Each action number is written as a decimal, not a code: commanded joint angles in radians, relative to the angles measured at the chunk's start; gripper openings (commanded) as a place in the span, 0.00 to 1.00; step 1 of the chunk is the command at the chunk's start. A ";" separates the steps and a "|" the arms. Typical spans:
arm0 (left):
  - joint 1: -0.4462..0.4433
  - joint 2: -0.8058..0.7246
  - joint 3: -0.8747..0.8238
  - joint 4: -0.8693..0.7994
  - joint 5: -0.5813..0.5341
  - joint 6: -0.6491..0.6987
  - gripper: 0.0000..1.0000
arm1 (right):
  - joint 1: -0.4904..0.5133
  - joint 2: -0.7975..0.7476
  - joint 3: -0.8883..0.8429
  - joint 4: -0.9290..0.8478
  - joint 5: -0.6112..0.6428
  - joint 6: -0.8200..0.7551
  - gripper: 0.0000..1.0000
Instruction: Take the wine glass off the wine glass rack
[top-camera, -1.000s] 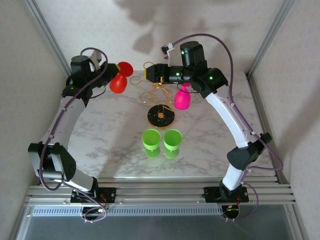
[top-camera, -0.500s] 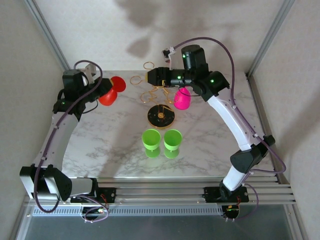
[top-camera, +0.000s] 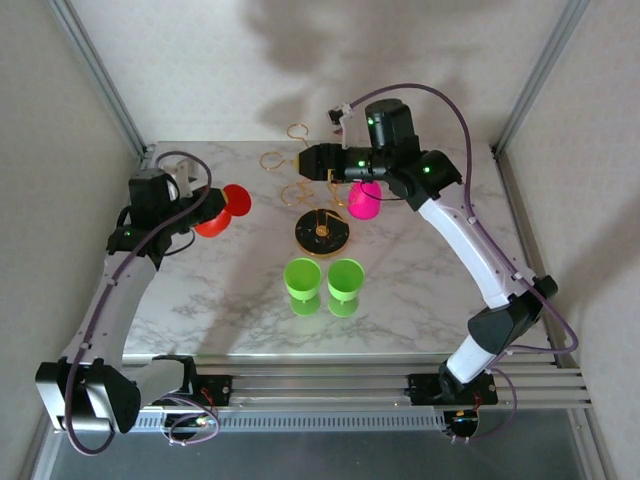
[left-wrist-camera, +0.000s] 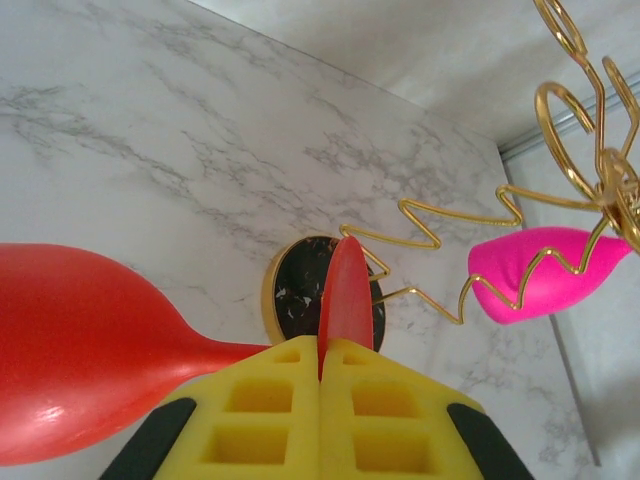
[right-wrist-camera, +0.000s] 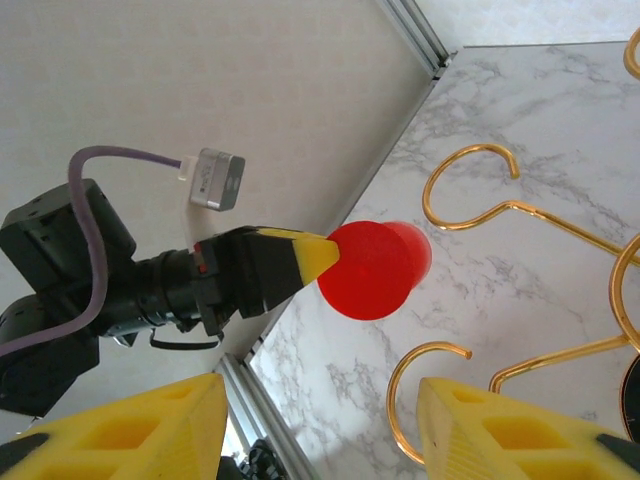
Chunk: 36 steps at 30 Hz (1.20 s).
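Observation:
My left gripper (top-camera: 218, 207) is shut on the foot of a red wine glass (top-camera: 212, 222), held out to the left of the wine glass rack (top-camera: 308, 182) and apart from it. In the left wrist view the foot's edge is pinched between the yellow fingers (left-wrist-camera: 270, 410), and the red wine glass's bowl (left-wrist-camera: 80, 350) lies at the left. The gold wire rack stands on its round black-and-gold base (top-camera: 322, 232). A pink wine glass (top-camera: 363, 200) hangs upside down from one arm. My right gripper (top-camera: 308, 160) hovers open above the rack's top, holding nothing.
Two green wine glasses (top-camera: 302, 279) (top-camera: 346, 279) stand upright in front of the rack base. Gold hooks (right-wrist-camera: 470, 180) spread below my right fingers. Metal frame posts (top-camera: 100, 75) and walls close in the back corners of the marble table (top-camera: 200, 300).
My left arm has carried the red wine glass away from the rack, leftward and toward the near side. The right gripper has shifted slightly and stays open.

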 joint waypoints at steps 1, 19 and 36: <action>0.001 -0.057 -0.028 0.028 0.016 0.099 0.00 | -0.007 -0.039 -0.032 0.029 -0.016 0.011 0.53; -0.146 -0.072 -0.071 -0.073 -0.126 0.419 0.00 | -0.006 -0.099 -0.164 0.043 -0.018 0.016 0.53; -0.155 -0.180 -0.142 -0.121 -0.222 0.608 0.00 | -0.006 -0.108 -0.220 0.069 -0.038 0.025 0.52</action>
